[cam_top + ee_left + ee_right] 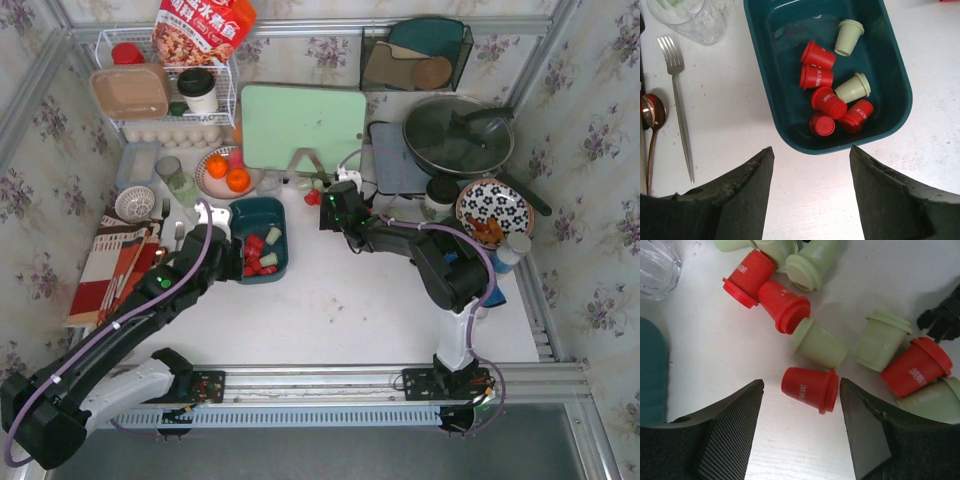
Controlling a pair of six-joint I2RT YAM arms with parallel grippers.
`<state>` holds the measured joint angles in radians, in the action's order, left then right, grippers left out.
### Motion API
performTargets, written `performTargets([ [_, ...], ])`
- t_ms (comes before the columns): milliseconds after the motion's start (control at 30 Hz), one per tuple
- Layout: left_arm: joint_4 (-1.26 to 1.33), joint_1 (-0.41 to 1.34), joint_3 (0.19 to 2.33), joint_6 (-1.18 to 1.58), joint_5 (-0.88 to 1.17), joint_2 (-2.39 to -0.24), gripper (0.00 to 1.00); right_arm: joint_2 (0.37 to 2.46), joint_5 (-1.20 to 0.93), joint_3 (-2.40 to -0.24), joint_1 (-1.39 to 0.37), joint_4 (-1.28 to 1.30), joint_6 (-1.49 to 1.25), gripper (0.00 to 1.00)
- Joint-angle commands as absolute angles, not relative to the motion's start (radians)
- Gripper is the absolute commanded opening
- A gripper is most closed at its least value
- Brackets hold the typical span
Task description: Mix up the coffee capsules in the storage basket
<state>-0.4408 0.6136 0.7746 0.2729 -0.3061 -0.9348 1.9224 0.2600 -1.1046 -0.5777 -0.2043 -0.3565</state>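
The dark teal storage basket (262, 215) sits left of centre on the table. In the left wrist view the basket (785, 120) holds several red capsules (817, 56) and two mint green capsules (848, 37). My left gripper (811, 150) is open and empty, just in front of the basket's near rim. My right gripper (800, 381) is open over a loose heap of red and green capsules (820, 345) on the table. One red capsule (810, 389) lies on its side between the fingertips, close to the right finger. The heap (313, 196) lies right of the basket.
A fork (677, 100), a spoon (652, 115) and a glass (690, 20) lie left of the basket. A fruit plate with oranges (225, 172), a green board (303, 125), a pan (458, 135) and a patterned plate (493, 210) stand behind. A black plug (940, 320) lies beside the heap.
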Motion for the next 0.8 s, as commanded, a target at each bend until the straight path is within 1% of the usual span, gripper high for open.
performTargets([
  [0, -0.36, 0.613, 0.746, 0.258, -0.335, -0.927, 0.65, 1.968, 0.317, -1.176, -0.59, -0.115, -0.339, 0.7],
  [167, -0.341, 0.614, 0.717, 0.272, -0.314, -0.908, 0.65, 2.026, 0.369, -1.235, -0.594, -0.054, -0.333, 0.71],
  [300, -0.336, 0.614, 0.709, 0.274, -0.299, -0.892, 0.65, 2.068, 0.39, -1.269, -0.595, -0.034, -0.335, 0.68],
  [367, -0.332, 0.614, 0.704, 0.279, -0.298, -0.888, 0.65, 2.082, 0.394, -1.285, -0.594, -0.028, -0.334, 0.64],
  [400, -0.331, 0.614, 0.702, 0.279, -0.295, -0.886, 0.65, 2.085, 0.395, -1.287, -0.595, -0.03, -0.333, 0.59],
  [533, -0.333, 0.614, 0.701, 0.279, -0.294, -0.886, 0.65, 2.084, 0.392, -1.294, -0.596, -0.036, -0.328, 0.46],
  [633, -0.334, 0.614, 0.698, 0.28, -0.301, -0.879, 0.65, 2.061, 0.389, -1.295, -0.604, -0.02, -0.328, 0.44],
  [767, -0.332, 0.614, 0.69, 0.286, -0.315, -0.86, 0.65, 1.97, 0.373, -1.285, -0.64, -0.003, -0.331, 0.43],
])
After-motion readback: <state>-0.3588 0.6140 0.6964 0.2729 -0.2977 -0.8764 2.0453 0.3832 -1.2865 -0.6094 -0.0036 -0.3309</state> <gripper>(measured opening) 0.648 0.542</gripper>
